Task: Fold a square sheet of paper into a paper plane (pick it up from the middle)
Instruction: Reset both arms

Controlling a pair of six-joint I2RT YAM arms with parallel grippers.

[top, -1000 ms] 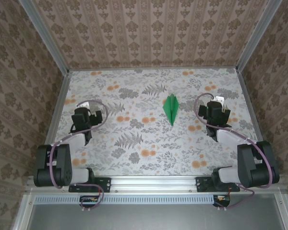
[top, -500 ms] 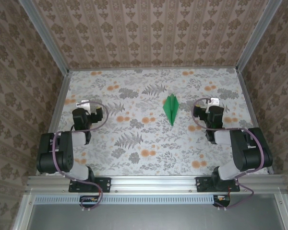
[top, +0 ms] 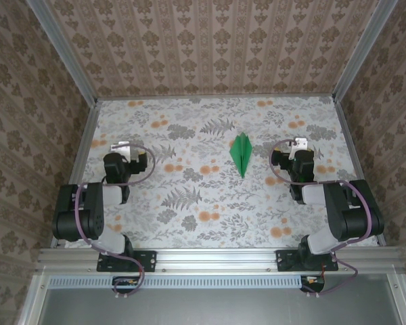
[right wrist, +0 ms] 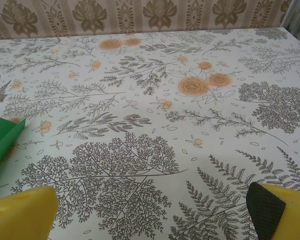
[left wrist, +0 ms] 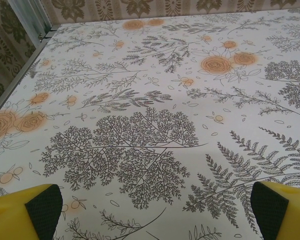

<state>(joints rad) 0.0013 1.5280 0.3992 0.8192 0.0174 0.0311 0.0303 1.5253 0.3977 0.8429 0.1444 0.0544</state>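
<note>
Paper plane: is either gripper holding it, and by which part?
Nothing is held. The paper plane lies free between the open left gripper and open right gripper.

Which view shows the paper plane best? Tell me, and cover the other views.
The top external view: the whole paper plane lies in sight on the floral cloth, between the two arms. The right wrist view catches a cropped green corner of it at its left border.

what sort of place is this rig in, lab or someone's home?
Likely a purpose-built robot test booth, not a home: wallpaper-print panels held in an aluminium frame, a floral cloth as work surface, a left arm and right arm bolted to a rail.
</note>
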